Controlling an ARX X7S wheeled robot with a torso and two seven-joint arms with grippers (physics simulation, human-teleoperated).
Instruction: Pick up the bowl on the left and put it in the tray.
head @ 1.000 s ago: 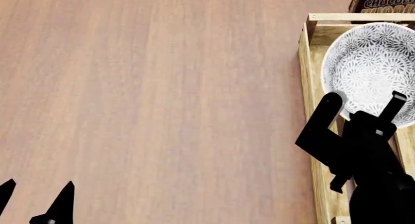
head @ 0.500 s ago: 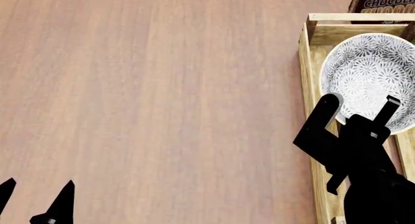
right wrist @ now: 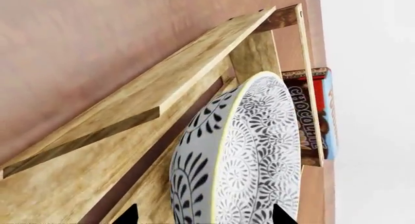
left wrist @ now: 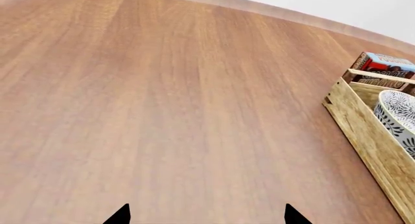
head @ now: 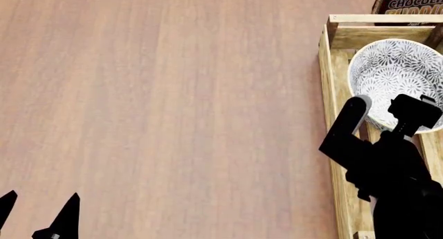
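Observation:
The bowl (head: 395, 73), white with a dense grey-blue floral pattern, sits in the far end of the light-wood tray (head: 331, 94) at the right. My right gripper (head: 387, 107) is at the bowl's near rim and is open. In the right wrist view its fingertips (right wrist: 279, 215) stand wide apart on either side of the bowl's wall (right wrist: 259, 151), touching neither face. The tray's side board (right wrist: 129, 117) runs beside it. My left gripper (head: 38, 200) is open over bare table at the lower left. The left wrist view shows the bowl (left wrist: 399, 112) inside the tray (left wrist: 363, 131), far from that gripper (left wrist: 206, 215).
A red and blue chocolate pudding box (head: 408, 0) stands just beyond the tray's far end bar, also seen as the box (left wrist: 382, 66) in the left wrist view and the box (right wrist: 314, 112) in the right wrist view. Wooden tabletop (head: 173, 109) stretches to the left of the tray.
The bowl has sunk lower into the tray and looks smaller than a second ago. The right gripper has shifted slightly at its rim. The left arm has not moved.

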